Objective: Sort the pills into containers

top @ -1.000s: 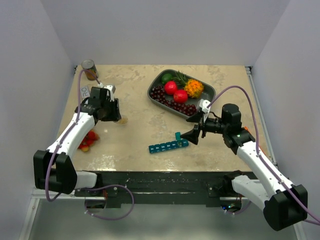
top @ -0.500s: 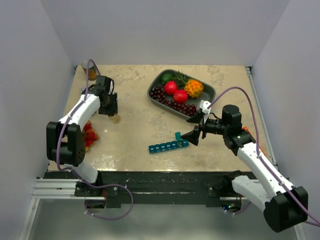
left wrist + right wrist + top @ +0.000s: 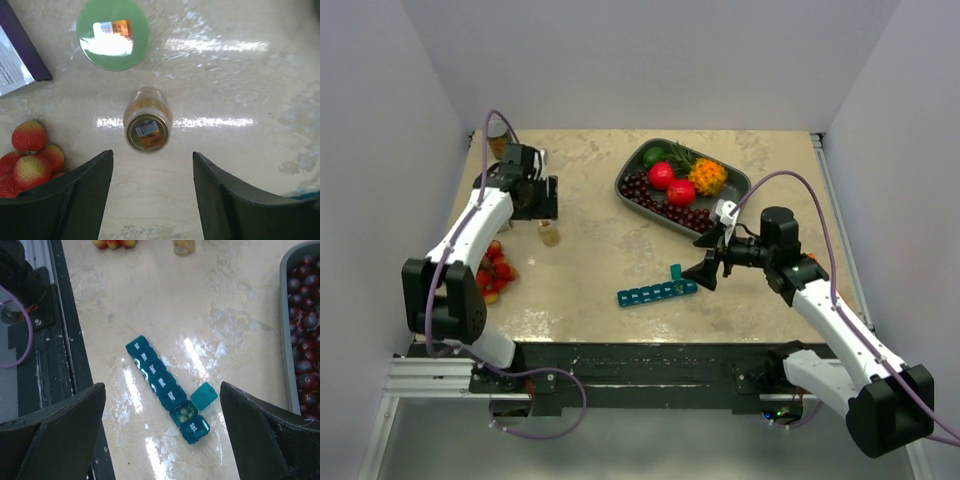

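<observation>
My left gripper (image 3: 151, 162) is open, not touching the pill bottle (image 3: 147, 125); my right gripper (image 3: 162, 386) is wide above the containers (image 3: 159, 381).

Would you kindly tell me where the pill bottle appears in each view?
Top external: bottle left of centre.
Left wrist: bottle in the centre.
Right wrist: bottle at the top edge, cut off.
Shared landmark: strawberries, near the bottle in all three.

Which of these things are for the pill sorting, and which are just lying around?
For the job: pill bottle, pill organiser.
Just lying about: fruit tray, strawberries, green lid, box.
</observation>
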{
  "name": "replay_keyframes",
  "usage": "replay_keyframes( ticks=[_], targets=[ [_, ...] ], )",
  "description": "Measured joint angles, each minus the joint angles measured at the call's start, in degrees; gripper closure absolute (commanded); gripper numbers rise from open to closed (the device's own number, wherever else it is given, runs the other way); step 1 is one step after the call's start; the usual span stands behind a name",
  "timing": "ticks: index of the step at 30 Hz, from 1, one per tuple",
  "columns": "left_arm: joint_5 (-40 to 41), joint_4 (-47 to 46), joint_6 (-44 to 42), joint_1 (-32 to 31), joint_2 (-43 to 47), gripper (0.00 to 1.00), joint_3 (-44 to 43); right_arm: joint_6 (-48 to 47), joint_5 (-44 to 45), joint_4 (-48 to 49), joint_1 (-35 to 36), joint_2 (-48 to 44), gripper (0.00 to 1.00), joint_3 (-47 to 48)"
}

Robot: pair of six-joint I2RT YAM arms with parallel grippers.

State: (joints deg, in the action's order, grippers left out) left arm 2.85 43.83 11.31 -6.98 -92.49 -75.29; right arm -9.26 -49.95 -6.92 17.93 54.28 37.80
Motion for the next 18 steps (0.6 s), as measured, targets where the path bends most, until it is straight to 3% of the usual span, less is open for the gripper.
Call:
replay_keyframes(
  ticks=[3,5,6,7,12,18],
  targets=[
    [-6.14,-2.6,-2.14,0.13,7.37,0.32,1.68,-1.79,1.22,-4.17,0.0,2.75,0.06,2.69],
    [-12.57,-6.12,-3.76,-0.26,13.86,0.31,4.96,-4.09,2.16,-8.68,0.0,5.79,0.16,6.19],
    [-17.18,-8.68,-4.92,-0.92,17.46,0.31,7.39,-5.66,2.82,-11.82,0.0,7.98,0.28,8.79],
    [-20.94,-11.19,-5.81,-2.62,21.0,0.31,10.1,-7.8,3.37,-15.54,0.02,11.04,0.32,11.93],
    [-33.7,-22.1,-12.79,-16.48,30.25,0.3,23.61,-21.51,3.93,-35.65,0.0,29.9,0.36,31.23],
    [-36.09,-28.3,-23.61,-21.18,35.65,0.25,37.99,-24.06,4.13,-39.54,-0.04,33.64,0.41,31.69]
  ],
)
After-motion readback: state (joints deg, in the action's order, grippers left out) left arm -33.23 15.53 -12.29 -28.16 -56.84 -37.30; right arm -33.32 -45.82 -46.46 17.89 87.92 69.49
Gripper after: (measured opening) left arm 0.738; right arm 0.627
